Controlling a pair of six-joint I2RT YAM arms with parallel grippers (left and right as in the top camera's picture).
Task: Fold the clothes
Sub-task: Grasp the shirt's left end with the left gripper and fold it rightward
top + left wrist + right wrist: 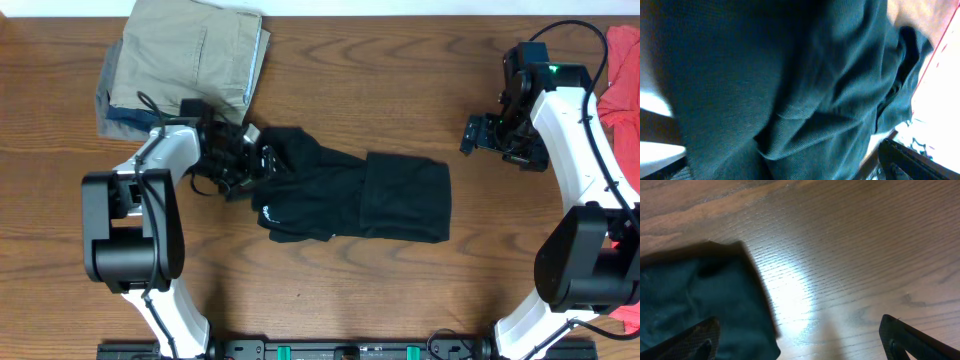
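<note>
The black shirt [360, 195] lies partly folded in the middle of the wooden table, with a small white mark [268, 213] near its left end. My left gripper [250, 160] is at the shirt's bunched left end. In the left wrist view dark fabric [780, 85] fills the middle of the frame and covers much of the left jaw, but the gripper is open. My right gripper [480, 135] is open and empty, off to the right of the shirt. In the right wrist view its fingers [800, 345] are spread wide over bare wood, with the shirt's corner [700, 300] at the left.
A folded khaki garment [200, 55] lies on a blue-grey one [115, 112] at the back left, close behind my left arm. A red garment [625, 70] lies at the right edge. The table [400, 90] is dark wood.
</note>
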